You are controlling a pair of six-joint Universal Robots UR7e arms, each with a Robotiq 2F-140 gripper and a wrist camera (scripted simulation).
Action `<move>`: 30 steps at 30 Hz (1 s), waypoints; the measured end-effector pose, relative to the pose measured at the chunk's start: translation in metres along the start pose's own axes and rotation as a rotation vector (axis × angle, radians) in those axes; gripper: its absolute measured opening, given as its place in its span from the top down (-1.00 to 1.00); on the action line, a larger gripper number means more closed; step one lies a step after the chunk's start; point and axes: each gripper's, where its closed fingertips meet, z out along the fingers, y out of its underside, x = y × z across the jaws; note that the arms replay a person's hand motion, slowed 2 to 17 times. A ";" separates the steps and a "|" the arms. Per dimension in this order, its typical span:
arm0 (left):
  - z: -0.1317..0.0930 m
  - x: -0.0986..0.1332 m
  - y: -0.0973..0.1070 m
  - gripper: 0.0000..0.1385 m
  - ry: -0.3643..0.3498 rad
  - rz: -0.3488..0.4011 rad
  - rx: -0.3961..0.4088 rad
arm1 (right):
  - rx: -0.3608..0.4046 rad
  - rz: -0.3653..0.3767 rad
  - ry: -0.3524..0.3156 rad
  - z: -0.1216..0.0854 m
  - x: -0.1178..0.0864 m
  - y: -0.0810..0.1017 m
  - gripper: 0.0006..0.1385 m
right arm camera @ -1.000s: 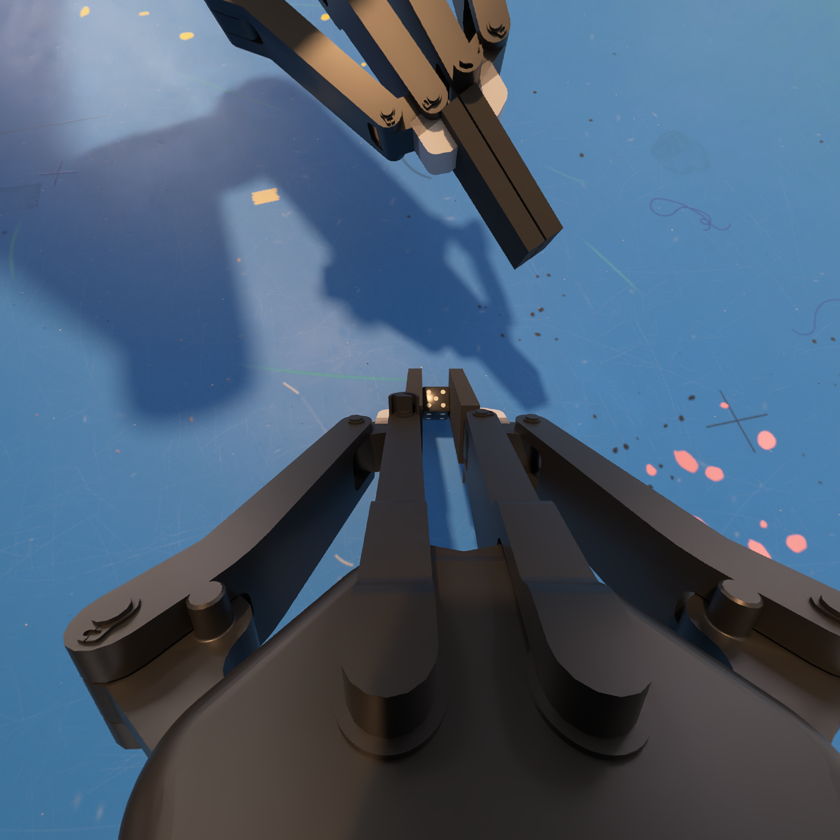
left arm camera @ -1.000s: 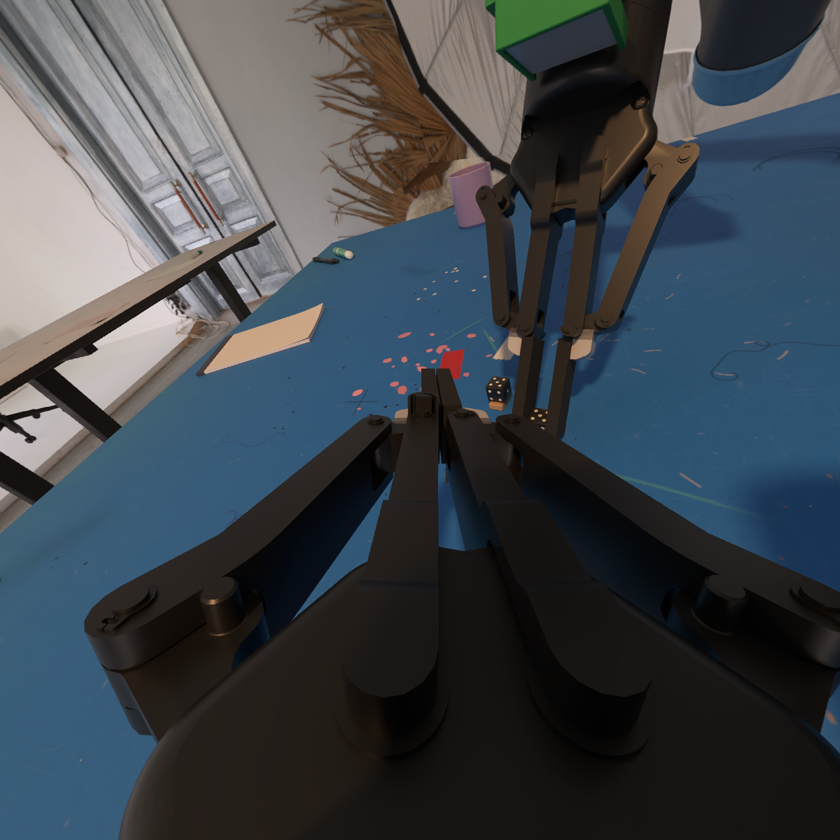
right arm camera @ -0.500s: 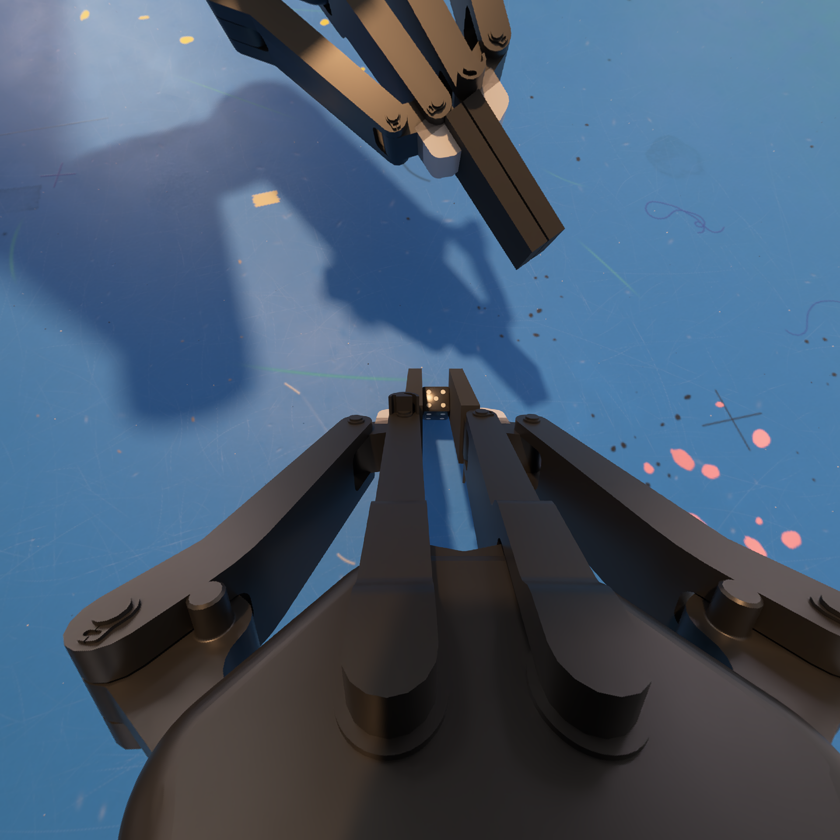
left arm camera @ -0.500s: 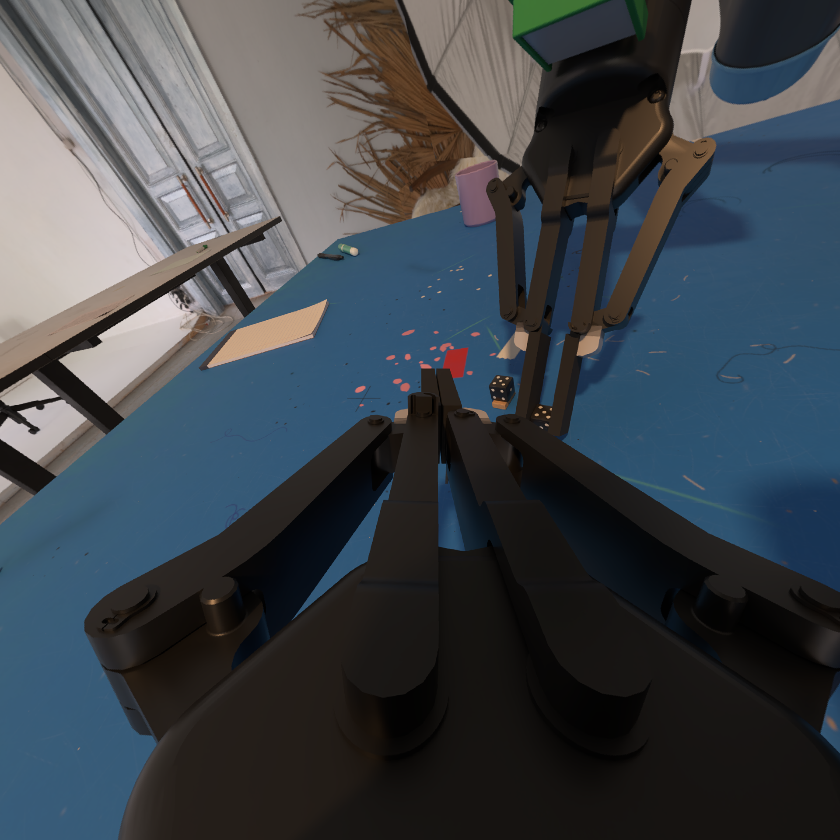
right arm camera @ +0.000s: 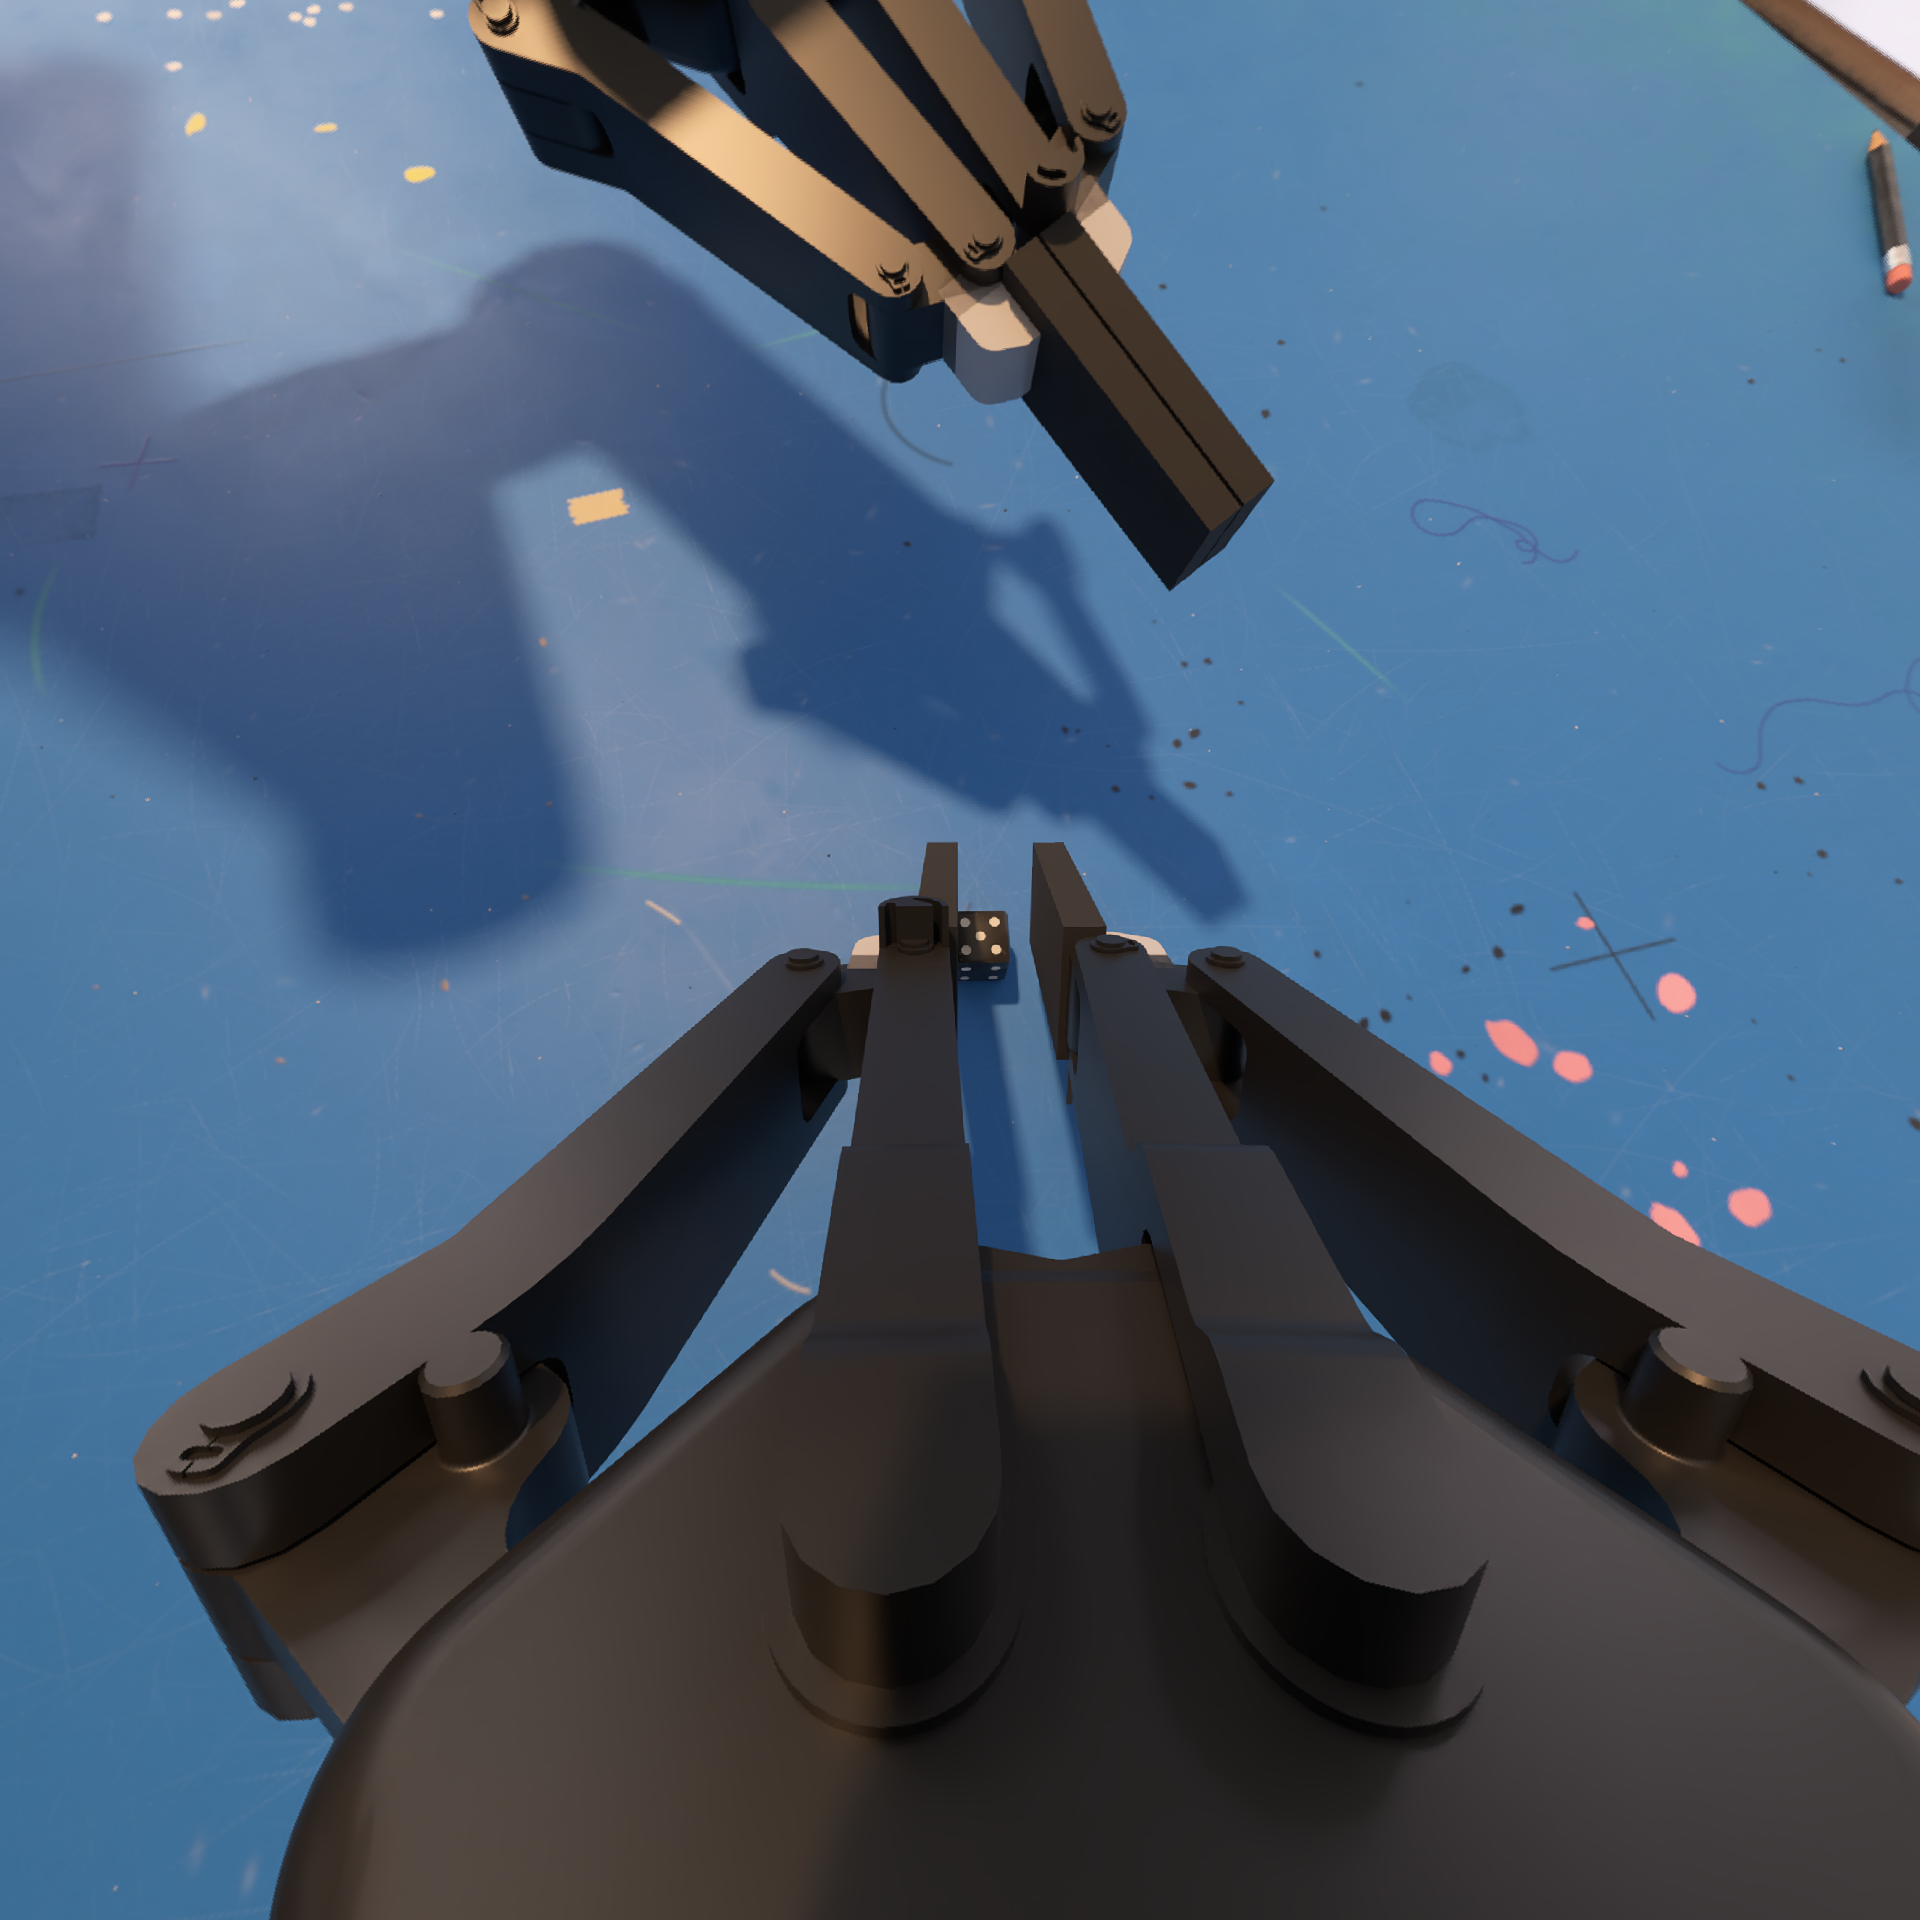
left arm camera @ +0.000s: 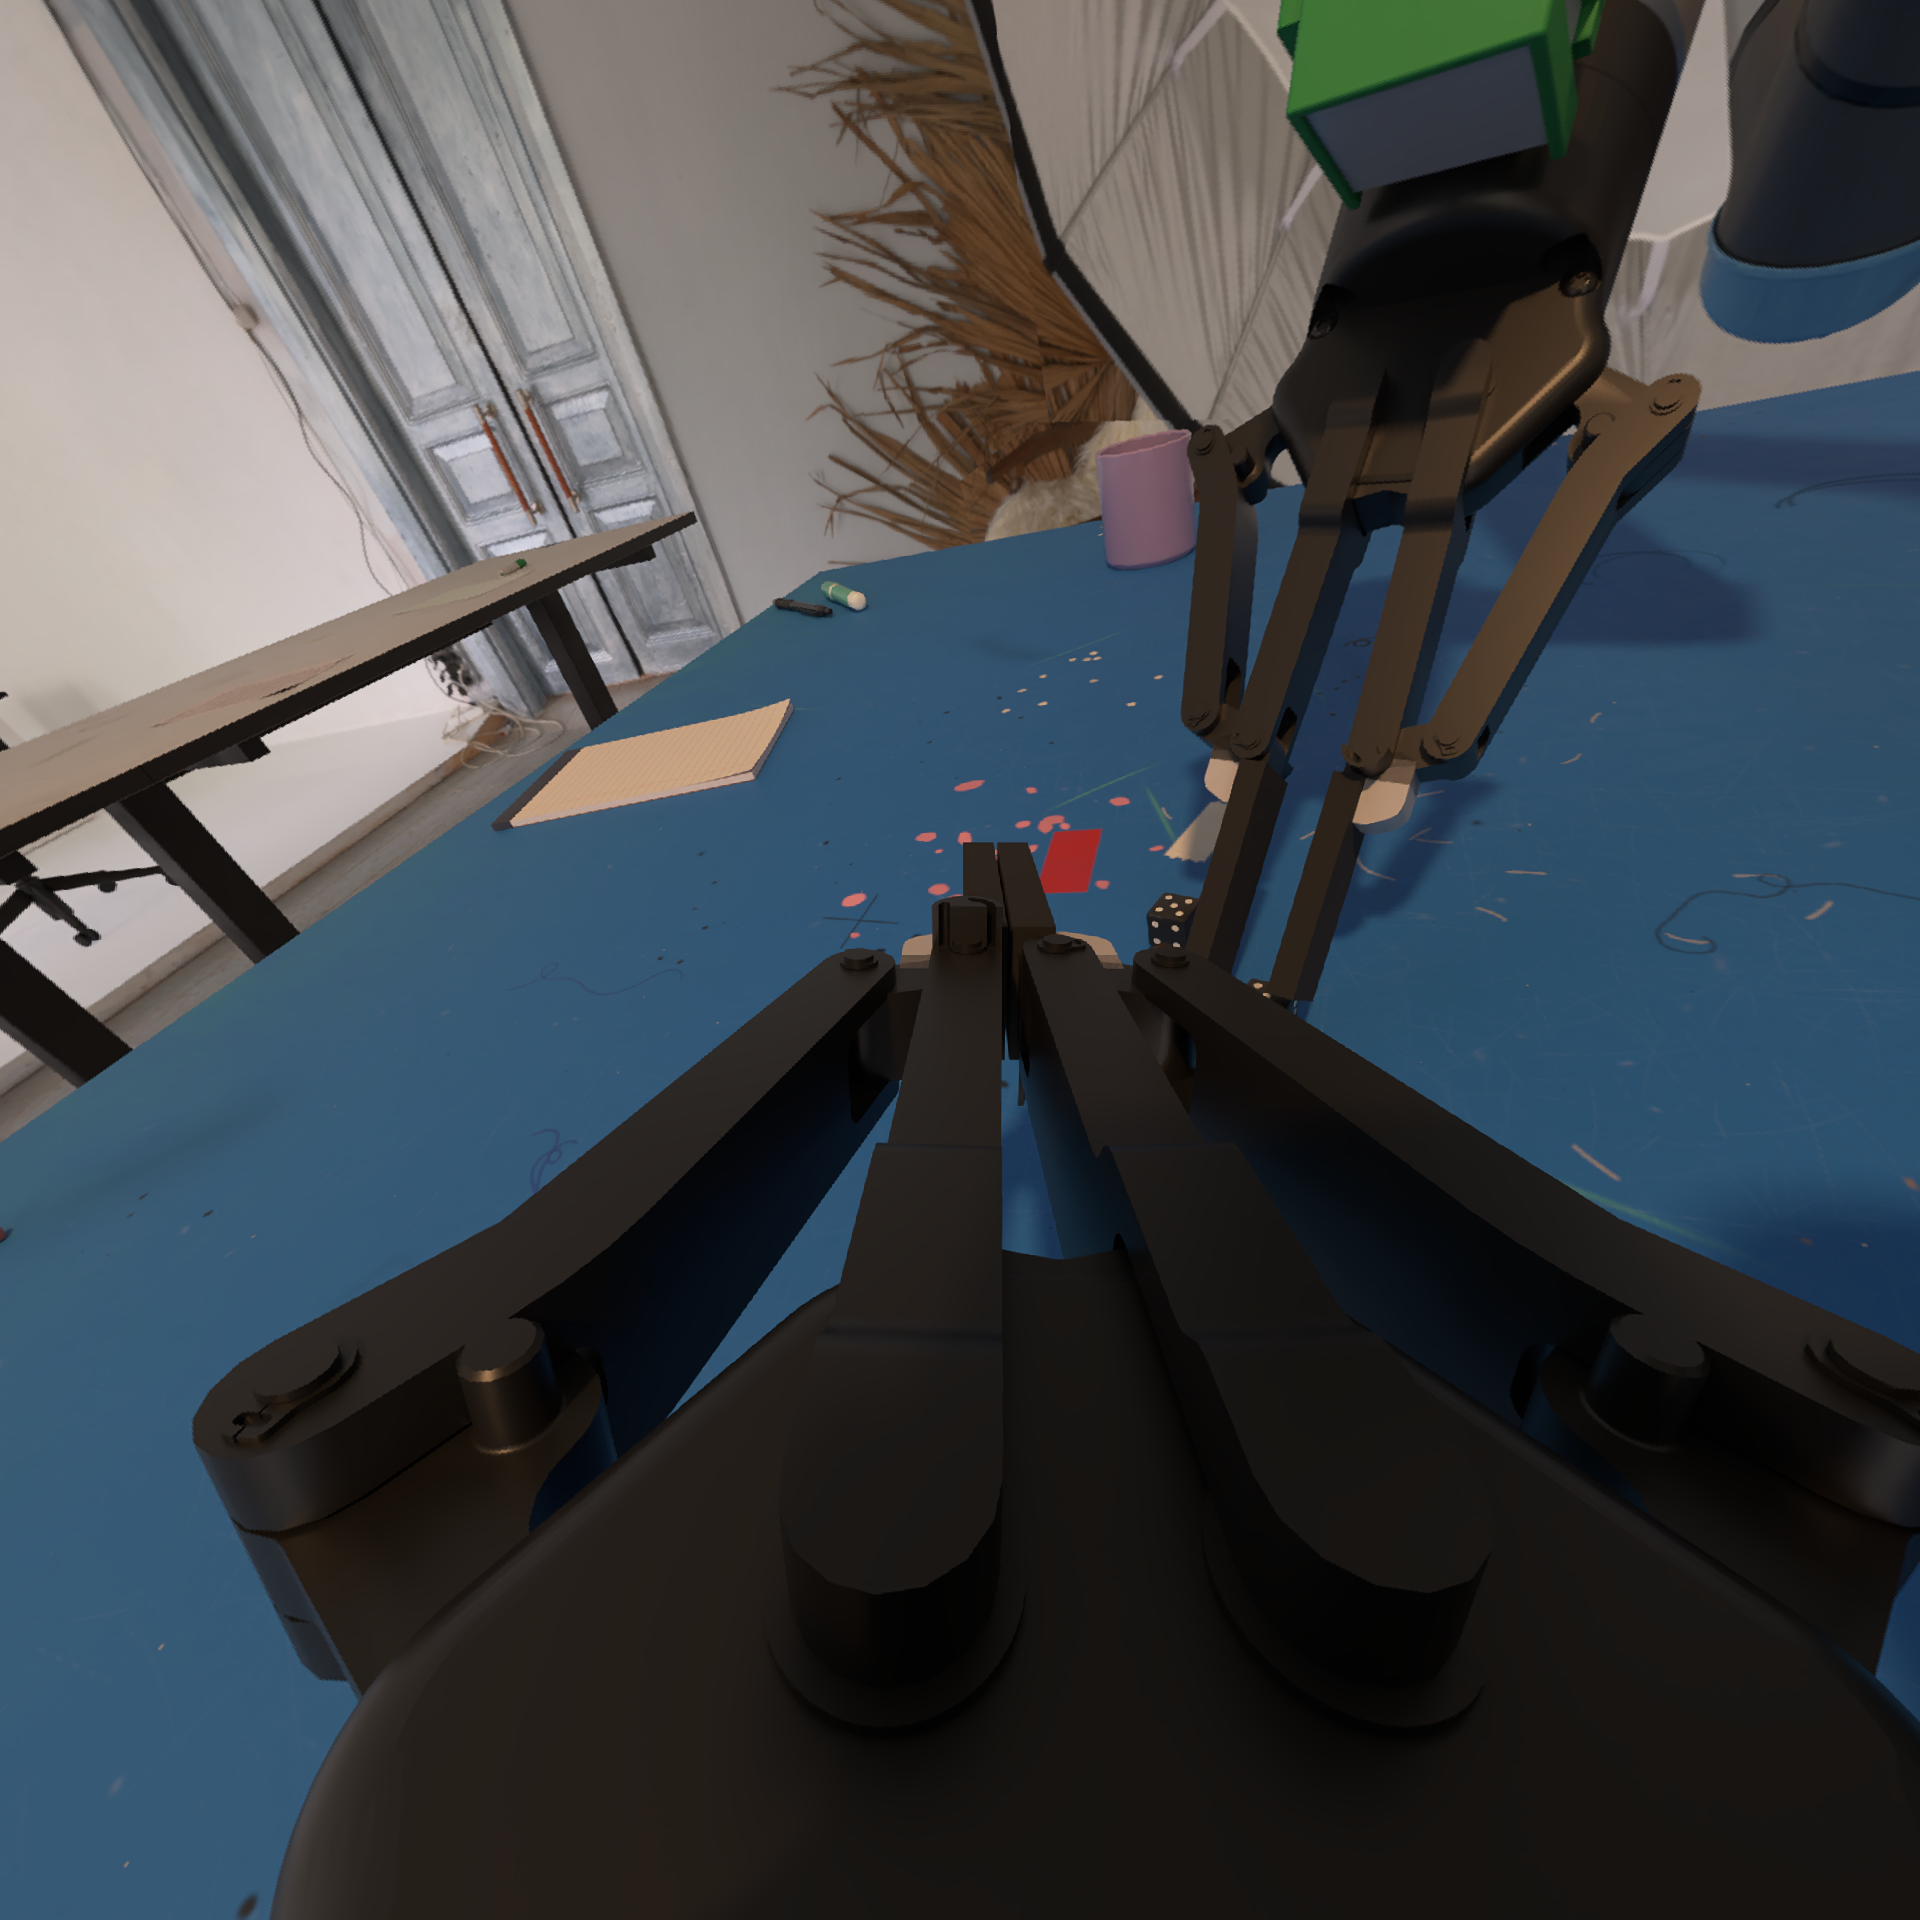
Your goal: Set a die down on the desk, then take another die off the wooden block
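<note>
While the right gripper (right arm camera: 992, 883) stands over it with fingers parted, a black die (right arm camera: 982, 947) sits on the blue surface (right arm camera: 312, 1039).

The die lies between the right fingers, against the left one and clear of the other, so nothing grips it. Seen from the left wrist, a second die (left arm camera: 1171, 920) sits just beside the first die (left arm camera: 1260, 988), which peeps out between the right gripper's (left arm camera: 1262, 987) fingertips; whether a block lies under the second one cannot be told. The left gripper (left arm camera: 1006, 868) hovers near the first die, fingers pressed together and holding nothing. Beyond the die lie a red card (left arm camera: 1070, 860), a notepad (left arm camera: 660, 764) and a purple cup (left arm camera: 1146, 499).
</note>
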 end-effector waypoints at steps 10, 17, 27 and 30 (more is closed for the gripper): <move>-0.001 -0.005 0.001 0.99 -0.042 0.004 -0.011 | 0.072 0.051 0.036 -0.013 0.006 -0.002 0.71; 0.000 -0.006 0.003 0.99 -0.061 0.014 -0.016 | 0.132 0.093 0.069 -0.025 0.010 0.001 0.70; 0.001 -0.006 0.001 0.99 -0.057 0.000 0.008 | 0.250 0.164 0.095 -0.036 0.012 -0.002 0.71; 0.001 -0.006 0.000 0.99 -0.057 0.002 0.016 | 0.269 0.171 0.090 -0.035 0.011 -0.001 0.72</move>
